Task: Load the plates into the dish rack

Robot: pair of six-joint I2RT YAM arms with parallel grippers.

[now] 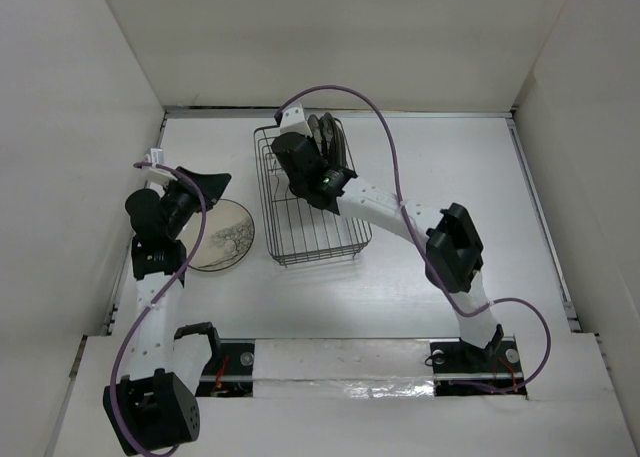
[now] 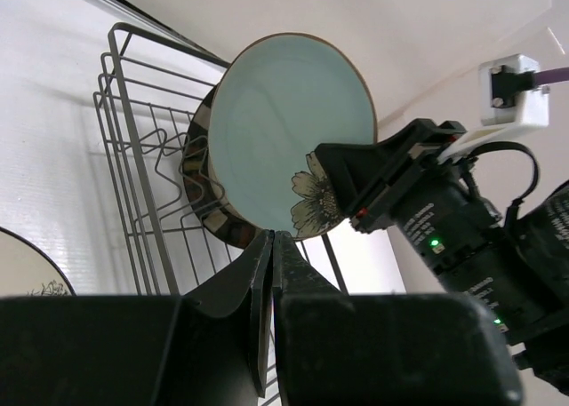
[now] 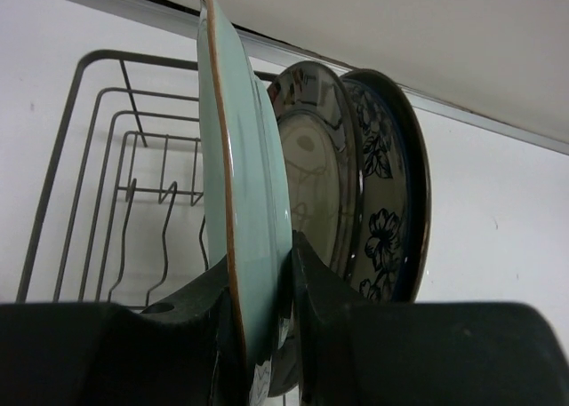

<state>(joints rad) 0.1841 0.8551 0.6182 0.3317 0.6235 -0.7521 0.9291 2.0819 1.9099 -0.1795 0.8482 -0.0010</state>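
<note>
My right gripper [image 3: 262,264] is shut on the rim of the pale green plate [image 3: 249,184] and holds it upright on edge over the far end of the dish rack [image 3: 107,157]. Just behind it stand a dark-rimmed plate with a cream centre [image 3: 316,175] and a floral plate [image 3: 387,193]. From above, the right gripper [image 1: 312,149] is over the rack [image 1: 310,212]. The cream plate with the tree drawing [image 1: 225,235] lies flat on the table left of the rack. My left gripper [image 1: 222,180] hovers over its far edge, shut and empty [image 2: 272,239]. The left wrist view shows the green plate [image 2: 284,131]. No grey-brown metallic plate shows.
White walls enclose the table on the left, far and right sides. The near part of the rack [image 2: 142,157] holds only bare prongs. A purple cable [image 1: 380,127] arcs over the right arm beside the rack.
</note>
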